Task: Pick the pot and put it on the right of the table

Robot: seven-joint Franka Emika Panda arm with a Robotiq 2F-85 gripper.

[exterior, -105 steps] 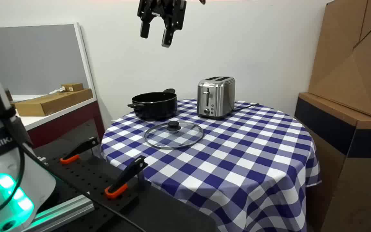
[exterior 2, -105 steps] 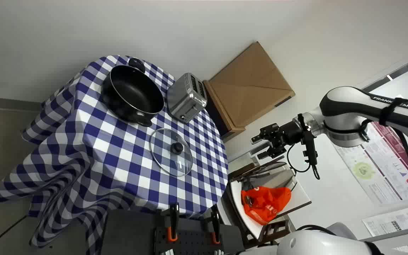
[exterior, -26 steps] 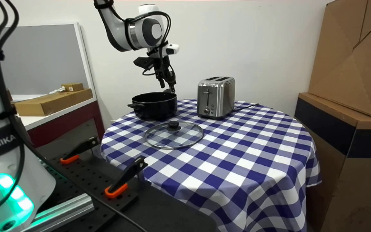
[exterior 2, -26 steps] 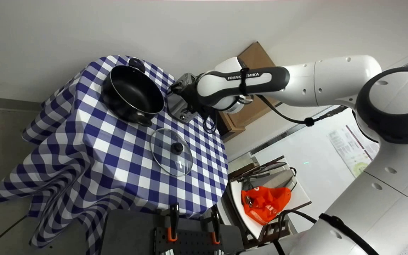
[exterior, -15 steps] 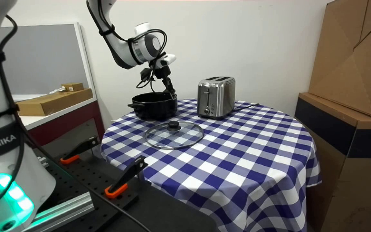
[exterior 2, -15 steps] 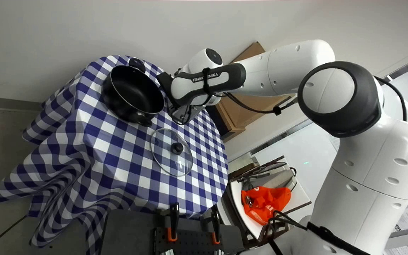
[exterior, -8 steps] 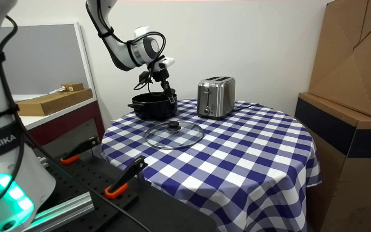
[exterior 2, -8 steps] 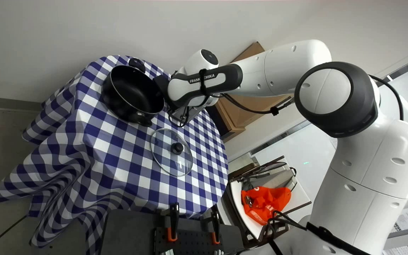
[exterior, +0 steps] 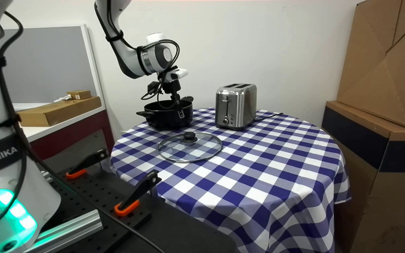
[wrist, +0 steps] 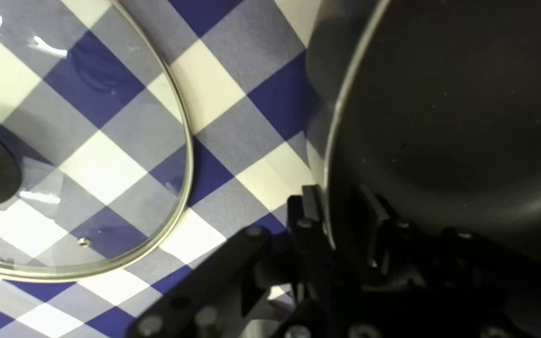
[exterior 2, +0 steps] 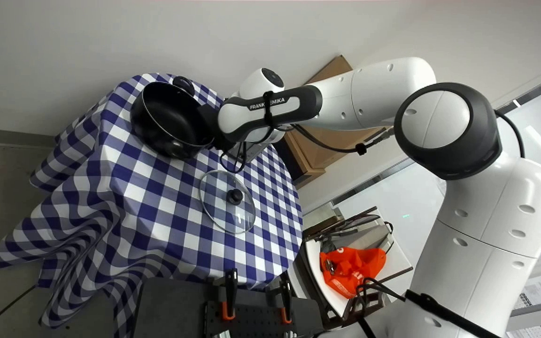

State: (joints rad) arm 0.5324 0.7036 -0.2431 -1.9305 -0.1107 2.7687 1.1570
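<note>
The black pot (exterior: 167, 121) stands at the far left of the checked table (exterior: 258, 175) in an exterior view; its dark inside (exterior 2: 167, 112) shows in another exterior view. My gripper (wrist: 341, 202) straddles the near wall of the pot (wrist: 463, 108) in the wrist view. One finger (wrist: 312, 204) is outside, close against the rim; its partner is inside the pot, with a gap between it and the wall. The jaws stand partly apart. From outside, the inner finger is hidden by the pot wall, and the arm covers most of the gripper in an exterior view.
A clear glass lid (exterior: 190, 149) with a black knob lies just in front of the pot. The silver toaster (exterior: 236, 107) stands beside it, its cord trailing behind. Cardboard boxes (exterior: 381, 70) rise beyond the table's edge. A dark workbench (exterior 2: 172, 305) with orange-handled clamps adjoins the table.
From high up, the arm has come down over the pot, and the fingers have sunk around its rim. Within the last half second the pot has shifted slightly left in both exterior views.
</note>
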